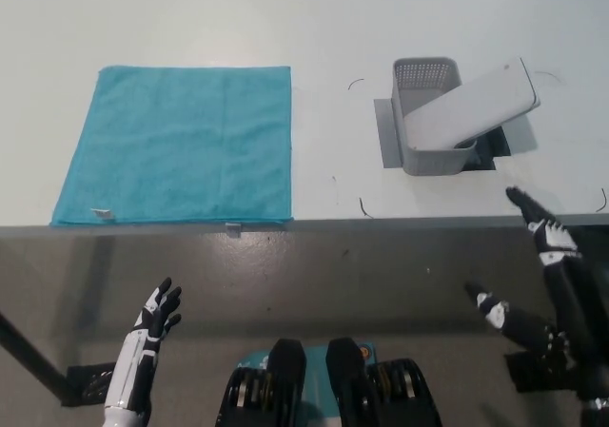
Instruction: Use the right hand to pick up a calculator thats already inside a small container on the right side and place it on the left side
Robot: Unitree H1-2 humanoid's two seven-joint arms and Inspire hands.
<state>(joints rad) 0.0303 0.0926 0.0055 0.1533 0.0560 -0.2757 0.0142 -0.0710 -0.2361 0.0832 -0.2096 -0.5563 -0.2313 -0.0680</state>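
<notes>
Sticking out of the small container [428, 123], the calculator [473, 104] leans right; the right hand [542, 275] is spread wide, holding nothing.

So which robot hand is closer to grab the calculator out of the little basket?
The right robot hand. It is open near the table's front edge, just below the grey basket holding the calculator. The left robot hand rests far across, below the blue cloth.
</notes>
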